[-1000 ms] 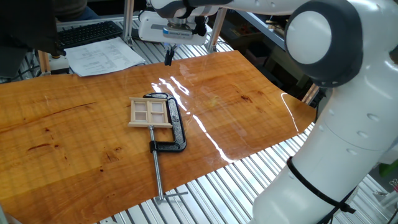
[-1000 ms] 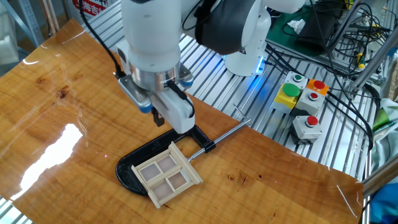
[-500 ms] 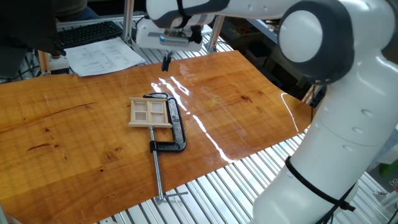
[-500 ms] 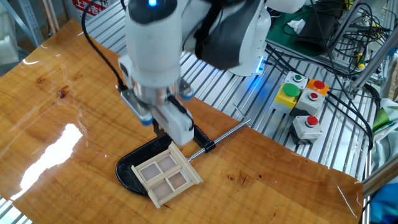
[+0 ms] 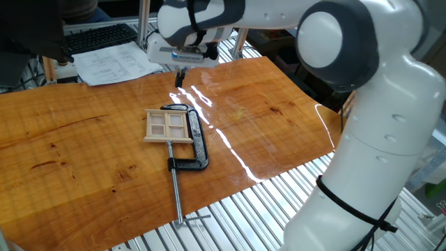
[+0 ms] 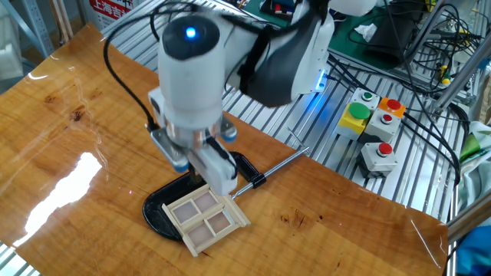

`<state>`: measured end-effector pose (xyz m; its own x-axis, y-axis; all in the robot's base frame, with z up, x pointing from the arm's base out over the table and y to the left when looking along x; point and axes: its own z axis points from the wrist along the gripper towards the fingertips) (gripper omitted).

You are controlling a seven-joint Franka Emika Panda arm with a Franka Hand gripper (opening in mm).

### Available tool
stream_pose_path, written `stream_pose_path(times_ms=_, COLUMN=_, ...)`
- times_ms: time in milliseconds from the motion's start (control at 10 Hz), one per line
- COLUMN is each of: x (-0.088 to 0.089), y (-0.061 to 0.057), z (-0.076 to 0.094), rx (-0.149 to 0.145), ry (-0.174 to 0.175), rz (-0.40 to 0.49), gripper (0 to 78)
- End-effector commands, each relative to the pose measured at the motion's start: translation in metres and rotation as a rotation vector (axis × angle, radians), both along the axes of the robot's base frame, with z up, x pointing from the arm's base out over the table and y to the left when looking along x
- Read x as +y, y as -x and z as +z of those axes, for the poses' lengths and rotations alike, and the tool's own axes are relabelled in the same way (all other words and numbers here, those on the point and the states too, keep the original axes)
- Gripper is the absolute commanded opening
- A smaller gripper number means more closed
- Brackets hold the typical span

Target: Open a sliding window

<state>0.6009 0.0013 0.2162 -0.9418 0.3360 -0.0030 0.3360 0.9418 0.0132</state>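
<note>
On the glossy wooden table (image 5: 83, 139), the sliding window (image 5: 167, 126) lies mid-board in a black clamp (image 5: 197, 146) — untouched, unopened — the gripper (image 5: 180, 79) hovering at its one o'clock, fingers seemingly together.

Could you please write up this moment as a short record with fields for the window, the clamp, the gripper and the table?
sliding window: pale wood frame with four panes, lying flat on the table, held in the clamp
clamp: black metal C-clamp with a long steel rod running toward the table edge
gripper: above the table, beyond the window, not touching it; the fingers are closed
table: glossy wooden board on a slatted metal base
task state: window not yet contacted
</note>
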Motion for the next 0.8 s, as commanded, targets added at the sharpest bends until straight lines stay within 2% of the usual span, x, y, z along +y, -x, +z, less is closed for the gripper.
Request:
stream_pose_path(times_ms=100, x=0.004, y=-0.006, z=-0.015, rx=-0.014, ry=0.001, rz=0.002, gripper=0.0)
stream_pose_path(times_ms=800, x=0.006, y=-0.009, z=-0.057, rx=-0.035, ry=0.025, rz=0.031, gripper=0.0)
